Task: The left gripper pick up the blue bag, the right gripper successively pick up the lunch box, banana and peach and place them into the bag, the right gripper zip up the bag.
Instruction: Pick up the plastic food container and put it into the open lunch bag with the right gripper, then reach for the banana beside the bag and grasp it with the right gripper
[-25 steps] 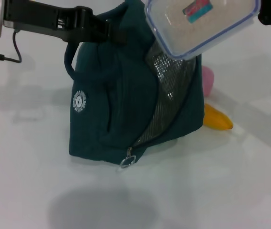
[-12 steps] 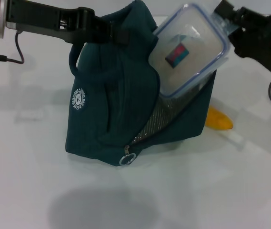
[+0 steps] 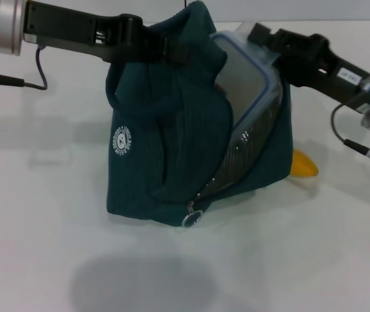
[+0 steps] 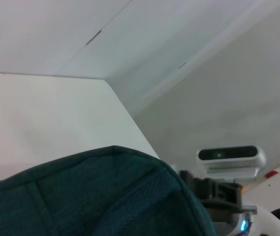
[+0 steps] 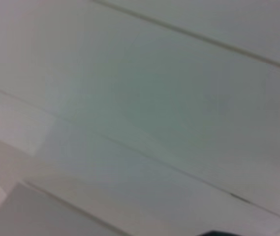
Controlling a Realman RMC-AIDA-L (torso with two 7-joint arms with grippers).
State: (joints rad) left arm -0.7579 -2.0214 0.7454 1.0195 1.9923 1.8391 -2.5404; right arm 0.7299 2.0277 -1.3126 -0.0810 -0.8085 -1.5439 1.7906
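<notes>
In the head view, the left gripper (image 3: 162,49) was closed on the top of the bag (image 3: 171,149), near its handle, and it held the fabric up so that the bag stood on the table (image 3: 54,260) with its mouth open toward the right. This hold was probably there to keep the opening wide for the other arm. The right gripper (image 3: 266,40) reached in from the right and gripped the upper end of the lunch box (image 3: 246,88). The box was tilted and already partly inside the mouth, lying against the silver lining (image 3: 240,159), with its upper part above the rim. The tilt seemed to be chosen so that the box could slide down along the lining. The zipper pull (image 3: 192,219) hung at the low front corner, so the bag was fully unzipped. The banana (image 3: 303,166) lay on the table just behind the right side of the bag, only its end visible. The peach was not visible; it was probably hidden behind the bag. In the left wrist view, only the top of the bag (image 4: 105,196) filled the lower part, with the wall and the right arm's wrist camera (image 4: 228,156) beyond; the fingers did not appear. In the right wrist view, only pale wall or ceiling panels were seen, and neither the box nor the fingers showed.
</notes>
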